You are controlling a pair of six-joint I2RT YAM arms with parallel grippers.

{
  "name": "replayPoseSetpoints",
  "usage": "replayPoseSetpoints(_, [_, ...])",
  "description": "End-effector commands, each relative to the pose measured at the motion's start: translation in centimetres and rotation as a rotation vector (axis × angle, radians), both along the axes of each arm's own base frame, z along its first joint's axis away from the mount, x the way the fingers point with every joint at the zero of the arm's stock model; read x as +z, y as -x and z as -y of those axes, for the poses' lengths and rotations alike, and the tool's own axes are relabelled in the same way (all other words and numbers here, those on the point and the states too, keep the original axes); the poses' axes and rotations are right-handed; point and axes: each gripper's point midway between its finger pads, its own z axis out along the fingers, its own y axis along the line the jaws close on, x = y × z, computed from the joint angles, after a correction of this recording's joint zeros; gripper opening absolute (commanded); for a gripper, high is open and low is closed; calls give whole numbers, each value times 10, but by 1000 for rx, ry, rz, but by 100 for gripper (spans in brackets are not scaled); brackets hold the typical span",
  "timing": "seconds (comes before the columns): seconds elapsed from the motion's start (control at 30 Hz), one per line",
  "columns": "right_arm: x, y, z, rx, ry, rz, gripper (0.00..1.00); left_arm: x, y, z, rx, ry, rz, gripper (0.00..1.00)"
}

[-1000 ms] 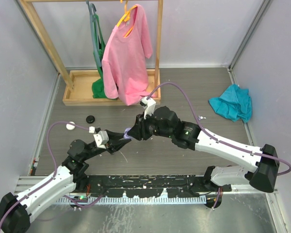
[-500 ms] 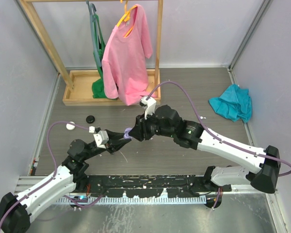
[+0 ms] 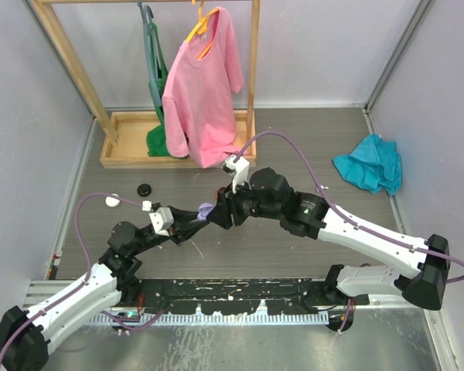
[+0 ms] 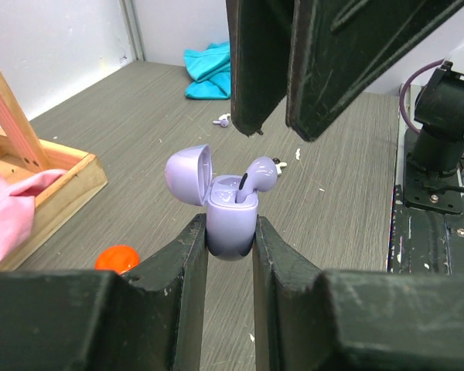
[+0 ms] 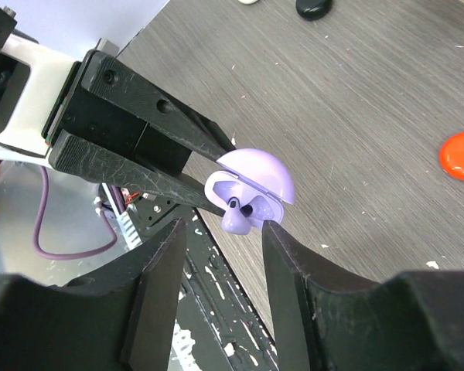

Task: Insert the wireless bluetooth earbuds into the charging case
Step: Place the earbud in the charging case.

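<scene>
My left gripper (image 4: 229, 228) is shut on the lilac charging case (image 4: 230, 232), held upright with its lid (image 4: 189, 174) swung open. One lilac earbud (image 4: 259, 176) rests in the case's right well and sticks up above the rim. My right gripper (image 4: 277, 133) hangs just above it, open, its fingers apart from the bud. In the right wrist view the earbud (image 5: 238, 220) and case (image 5: 251, 185) lie between and beyond my open right gripper (image 5: 224, 232). From above, both grippers meet at the case (image 3: 206, 209). A small white earbud (image 4: 224, 120) lies on the floor.
A red round case (image 4: 116, 257) lies on the floor near the left gripper. A black round case (image 3: 145, 188) and a white one (image 3: 112, 200) sit at the left. A wooden rack tray (image 3: 139, 139) with a pink shirt (image 3: 205, 85) stands behind, and a teal cloth (image 3: 369, 162) at the right.
The right gripper's jaws have spread apart and drawn back slightly to the right, leaving the lilac earbud in the case. The left gripper has held still.
</scene>
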Motion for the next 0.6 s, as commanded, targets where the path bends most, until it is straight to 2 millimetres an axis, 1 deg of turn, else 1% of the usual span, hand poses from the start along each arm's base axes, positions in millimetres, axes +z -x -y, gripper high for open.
replayPoseSetpoints(0.0, [12,4,-12,72,-57,41,51,33,1,1,-6,57,79,0])
replayPoseSetpoints(0.2, [6,6,-17,103,-48,39,51,35,2,0,-8,62,84,0])
replayPoseSetpoints(0.57, [13,22,-26,203,-83,5,47,34,1,-1,1,59,83,0])
